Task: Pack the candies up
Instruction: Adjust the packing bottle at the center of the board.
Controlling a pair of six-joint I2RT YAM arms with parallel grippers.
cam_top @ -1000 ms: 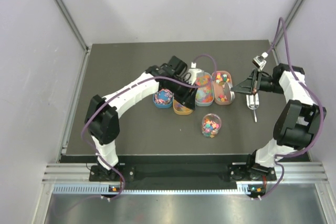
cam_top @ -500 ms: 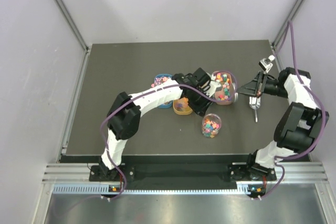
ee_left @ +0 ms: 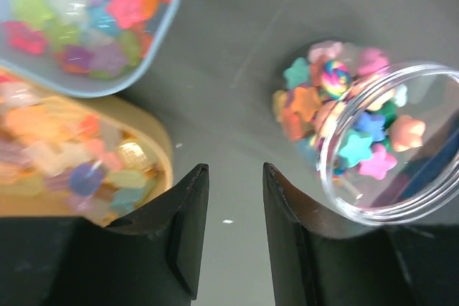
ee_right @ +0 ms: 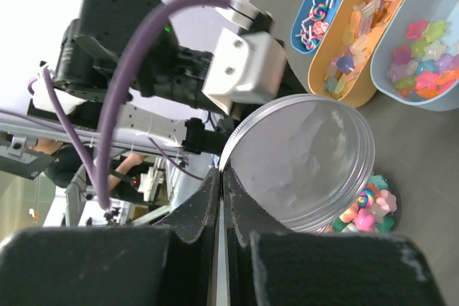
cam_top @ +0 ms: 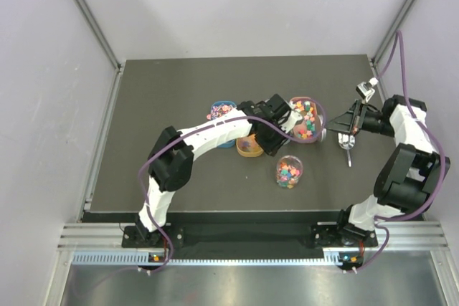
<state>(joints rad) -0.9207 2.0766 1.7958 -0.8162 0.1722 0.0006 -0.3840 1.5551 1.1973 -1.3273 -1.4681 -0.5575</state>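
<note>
The left tool (ee_left: 231, 177) hangs with its two black fingers apart and nothing between them, above bare dark grey worktop (cam_top: 179, 91). It sits between a yellow-orange oval tray (ee_left: 162, 154) on one side and a clear round plastic jar (ee_left: 401, 209) on the other. The small multicoloured candies (ee_left: 343, 105) are spread over several containers. Star-shaped and swirled pieces fill the lower part of the open jar, which stands on the worktop nearer the arm bases than the row of trays. Pale orange and yellow gummies lie in the yellow-orange tray, and bright star gummies lie in a grey-blue oval tray (ee_left: 169, 30) just beside it. In the top view a pink oval tray (cam_top: 304, 98) at the right end of the row holds mixed candies, and a blue oval tray (cam_top: 221, 103) at the left end holds pink-striped bits. The right tool (ee_right: 220, 177) is closed, pinching the rim of a clear round ribbed lid (ee_right: 301, 159) and holding it on edge off the worktop, to the right of the pink tray. A silver metal scoop (cam_top: 348, 150) lies on the worktop just below that tool.
</note>
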